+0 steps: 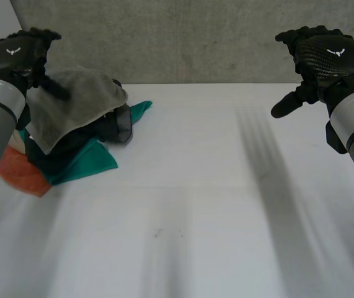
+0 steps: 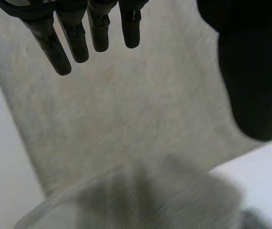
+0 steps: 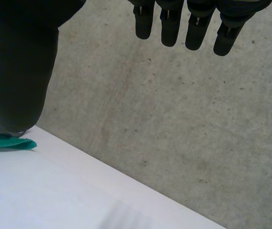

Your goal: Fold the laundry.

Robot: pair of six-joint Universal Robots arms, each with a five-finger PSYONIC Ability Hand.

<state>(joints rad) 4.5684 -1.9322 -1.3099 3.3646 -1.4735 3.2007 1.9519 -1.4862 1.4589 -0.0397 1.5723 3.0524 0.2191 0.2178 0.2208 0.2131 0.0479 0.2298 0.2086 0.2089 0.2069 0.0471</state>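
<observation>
A heap of laundry lies at the far left of the white table (image 1: 189,205): a grey towel (image 1: 77,102) on top, dark cloth (image 1: 112,127) under it, a teal cloth (image 1: 87,162) and an orange cloth (image 1: 22,174) at the bottom. My left hand (image 1: 18,53) hovers above the heap's left side, fingers (image 2: 74,40) straight and empty, with the grey towel (image 2: 160,195) below the palm. My right hand (image 1: 317,59) is raised over the table's far right, open, fingers (image 3: 193,28) straight and thumb (image 3: 19,71) apart. A teal corner (image 3: 9,141) peeks past that thumb.
A grey concrete wall (image 1: 189,37) runs behind the table's far edge. The table's middle and right are bare white surface.
</observation>
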